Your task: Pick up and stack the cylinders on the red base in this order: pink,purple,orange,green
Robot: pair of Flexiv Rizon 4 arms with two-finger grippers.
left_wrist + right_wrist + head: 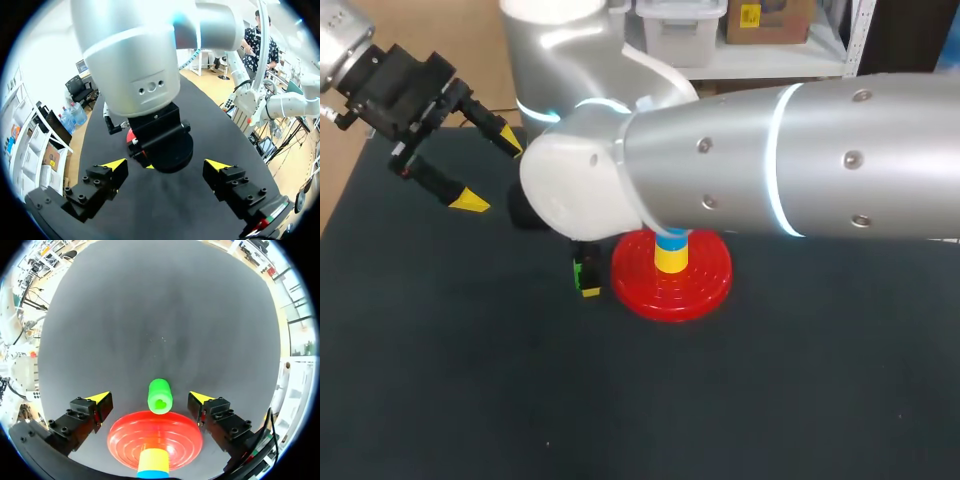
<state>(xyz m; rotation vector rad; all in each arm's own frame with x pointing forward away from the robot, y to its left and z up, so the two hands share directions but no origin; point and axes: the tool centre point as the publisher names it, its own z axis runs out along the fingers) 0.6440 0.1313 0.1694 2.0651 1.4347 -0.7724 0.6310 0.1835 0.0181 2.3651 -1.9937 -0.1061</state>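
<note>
Straddling the green cylinder (160, 396) with the right gripper (149, 399) spread apart, not clamping, just beyond the base (125, 432). Holding the left gripper (166, 164) apart, empty. Apparently lacking only green on the stack (152, 459).

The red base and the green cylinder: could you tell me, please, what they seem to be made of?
The red base looks like hard moulded plastic with a glossy finish: bright highlights run along its concentric ridges. The green cylinder looks matte and evenly coloured, with a darker heart shape on its end. It is probably plastic or dense foam, though the look alone cannot settle which.
</note>
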